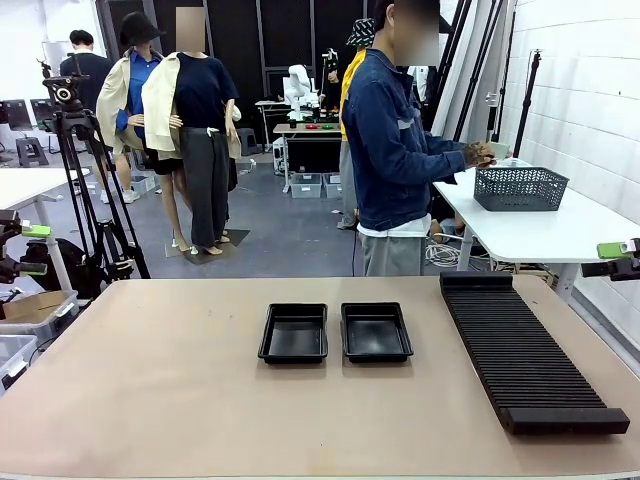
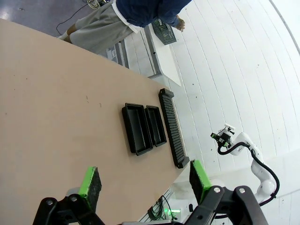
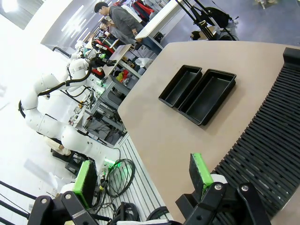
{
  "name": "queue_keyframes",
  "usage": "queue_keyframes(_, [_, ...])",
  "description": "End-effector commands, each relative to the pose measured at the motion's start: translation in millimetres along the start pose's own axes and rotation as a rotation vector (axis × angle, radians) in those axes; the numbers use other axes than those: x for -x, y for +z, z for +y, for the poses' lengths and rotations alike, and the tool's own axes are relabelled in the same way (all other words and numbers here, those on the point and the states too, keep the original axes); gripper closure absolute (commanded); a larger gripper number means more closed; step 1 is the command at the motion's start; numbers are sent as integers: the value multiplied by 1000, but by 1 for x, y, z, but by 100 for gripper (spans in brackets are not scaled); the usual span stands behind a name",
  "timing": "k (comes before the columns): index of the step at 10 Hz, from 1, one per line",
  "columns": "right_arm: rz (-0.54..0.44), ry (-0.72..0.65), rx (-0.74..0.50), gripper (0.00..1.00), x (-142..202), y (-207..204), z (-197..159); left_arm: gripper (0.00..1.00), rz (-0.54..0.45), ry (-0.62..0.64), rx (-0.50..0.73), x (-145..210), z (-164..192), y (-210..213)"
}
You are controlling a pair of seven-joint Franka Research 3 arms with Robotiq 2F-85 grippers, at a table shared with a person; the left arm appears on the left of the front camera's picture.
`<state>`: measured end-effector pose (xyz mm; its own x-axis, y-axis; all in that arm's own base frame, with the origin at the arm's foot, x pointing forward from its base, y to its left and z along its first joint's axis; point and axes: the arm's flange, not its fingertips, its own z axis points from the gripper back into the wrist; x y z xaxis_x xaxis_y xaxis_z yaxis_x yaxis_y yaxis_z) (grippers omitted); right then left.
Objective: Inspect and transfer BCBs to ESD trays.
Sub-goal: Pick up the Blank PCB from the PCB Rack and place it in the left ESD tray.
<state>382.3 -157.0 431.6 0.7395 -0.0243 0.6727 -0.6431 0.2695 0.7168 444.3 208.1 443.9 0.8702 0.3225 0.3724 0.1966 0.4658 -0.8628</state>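
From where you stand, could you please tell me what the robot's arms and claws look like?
The left arm and right arm are white, rounded segments with a black cable running near the wrist. The left claw and right claw are black, bolted linkages, each ending in two bright green pads.

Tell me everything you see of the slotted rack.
The rack is long, black and matte, plastic by its look, ribbed with many narrow cross slots, with a plain block at each end. Its slots look empty. It lies flat on the table, at its right side, running from the far edge toward the near one, right of the trays and apart from them. Only the table touches it.
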Motion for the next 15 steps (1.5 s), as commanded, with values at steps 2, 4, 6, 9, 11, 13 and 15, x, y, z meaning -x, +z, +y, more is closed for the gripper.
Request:
queue_keyframes(2, [-3, -5, -6, 0, 0, 0, -1, 0, -1, 7, 11, 0, -2, 2])
queue_keyframes(4, [-3, -5, -6, 0, 0, 0, -1, 0, -1, 7, 11, 0, -2, 2])
queue_keyframes(6, [-3, -5, -6, 0, 0, 0, -1, 0, -1, 7, 11, 0, -2, 2])
queue_keyframes(9, [-3, -5, -6, 0, 0, 0, -1, 0, -1, 7, 11, 0, -2, 2])
queue_keyframes(11, [-3, -5, -6, 0, 0, 0, -1, 0, -1, 7, 11, 0, -2, 2])
queue_keyframes(13, [-3, -5, -6, 0, 0, 0, -1, 0, -1, 7, 11, 0, -2, 2])
queue_keyframes(15, [-3, -5, -6, 0, 0, 0, -1, 0, -1, 7, 11, 0, -2, 2])
